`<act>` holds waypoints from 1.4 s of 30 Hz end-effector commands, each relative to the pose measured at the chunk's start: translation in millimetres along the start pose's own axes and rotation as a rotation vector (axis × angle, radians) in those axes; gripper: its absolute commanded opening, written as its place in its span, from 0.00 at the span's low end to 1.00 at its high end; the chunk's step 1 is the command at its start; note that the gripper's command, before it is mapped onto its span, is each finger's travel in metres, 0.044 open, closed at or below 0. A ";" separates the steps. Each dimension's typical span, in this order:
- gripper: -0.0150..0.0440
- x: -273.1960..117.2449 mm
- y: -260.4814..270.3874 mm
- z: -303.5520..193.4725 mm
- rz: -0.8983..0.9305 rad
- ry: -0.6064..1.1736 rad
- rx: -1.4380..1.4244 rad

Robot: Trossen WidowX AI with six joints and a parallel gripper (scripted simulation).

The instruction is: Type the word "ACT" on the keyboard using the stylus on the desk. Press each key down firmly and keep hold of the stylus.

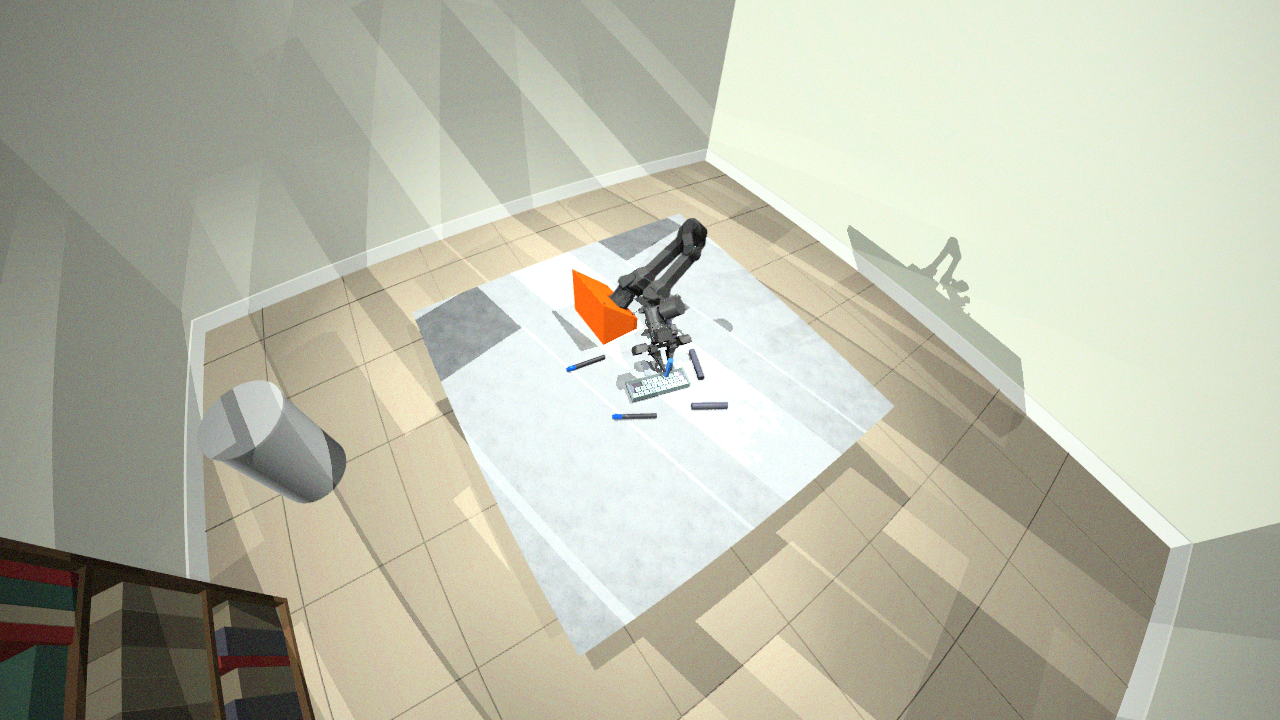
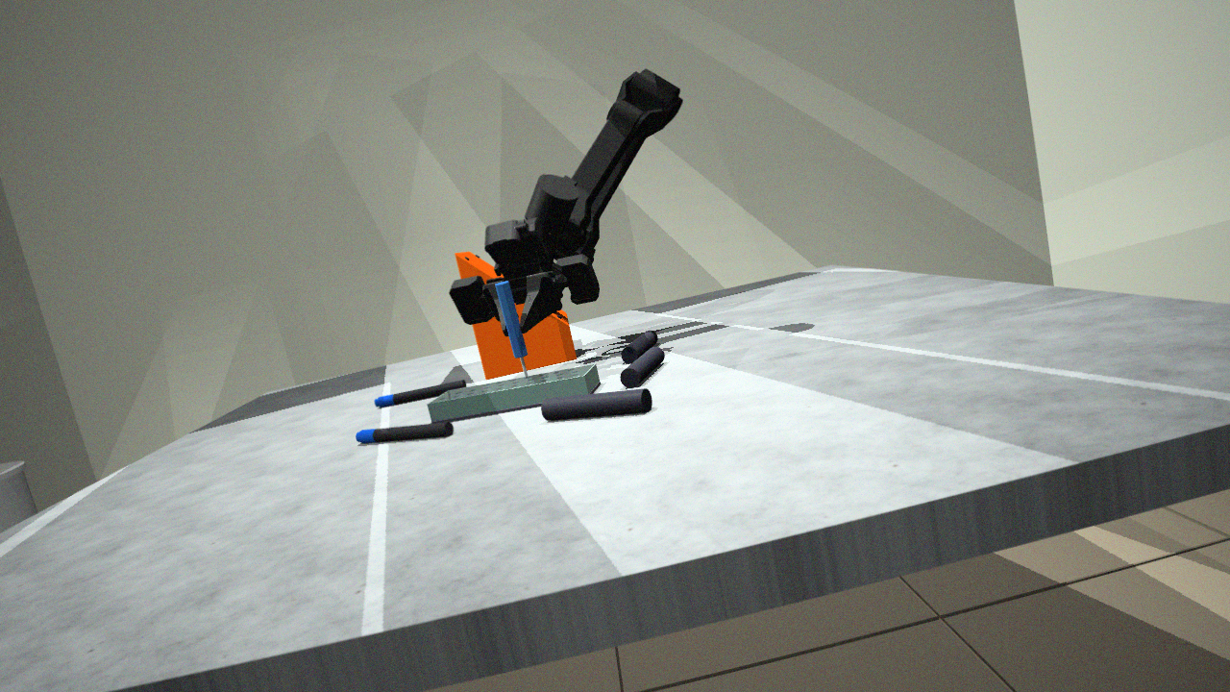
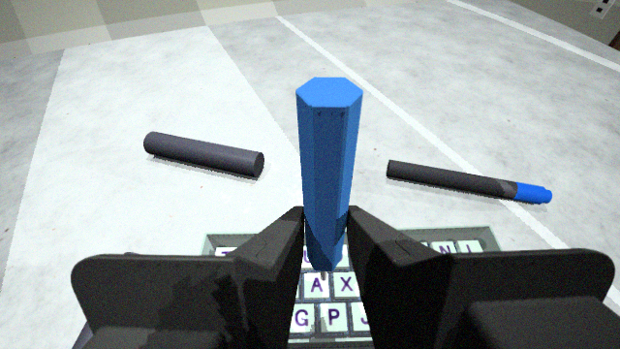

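On one desk (image 1: 707, 483) (image 2: 774, 481) (image 3: 97, 87), one end effector (image 1: 665, 360) (image 2: 516, 322) (image 3: 325, 215) grips one blue stylus (image 1: 668, 367) (image 2: 510, 320) (image 3: 327, 160) above one keyboard (image 1: 657, 385) (image 2: 514, 393) (image 3: 333, 291).

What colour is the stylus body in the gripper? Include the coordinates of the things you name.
Plain blue stylus (image 1: 668, 367) (image 2: 509, 320) (image 3: 329, 155), seen best in the wrist view.

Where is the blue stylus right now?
In the wrist view the blue stylus stands mid-picture, pinched in the end effector, its tip over the keyboard by the A key.

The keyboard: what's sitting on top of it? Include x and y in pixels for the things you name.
Above or on the keyboard (image 1: 632, 397) (image 2: 481, 403) (image 3: 490, 238) is the blue stylus's (image 1: 668, 367) (image 2: 510, 320) (image 3: 329, 155) tip, near A; contact is unclear. The gripper (image 1: 666, 360) (image 2: 514, 329) (image 3: 325, 215) hides many keys.
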State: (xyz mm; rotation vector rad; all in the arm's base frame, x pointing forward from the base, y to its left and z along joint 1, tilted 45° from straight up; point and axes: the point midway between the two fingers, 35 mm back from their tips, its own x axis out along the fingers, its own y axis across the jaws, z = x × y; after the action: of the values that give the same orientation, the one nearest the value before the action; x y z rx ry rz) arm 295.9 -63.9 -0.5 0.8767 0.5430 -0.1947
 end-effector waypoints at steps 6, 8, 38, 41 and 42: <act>0.39 -10.9 3.1 19.2 0.012 -0.012 -0.009; 0.39 -10.9 3.1 19.2 0.012 -0.012 -0.009; 0.25 -17.1 -42.0 29.7 -0.437 -0.084 0.246; 0.25 -17.1 -42.0 29.7 -0.437 -0.084 0.246; 0.25 -16.7 -42.0 29.0 -0.437 -0.084 0.247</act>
State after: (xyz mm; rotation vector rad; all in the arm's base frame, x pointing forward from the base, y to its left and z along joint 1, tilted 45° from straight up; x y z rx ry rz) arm 275.7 -112.7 -6.6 0.9739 0.6457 -0.6982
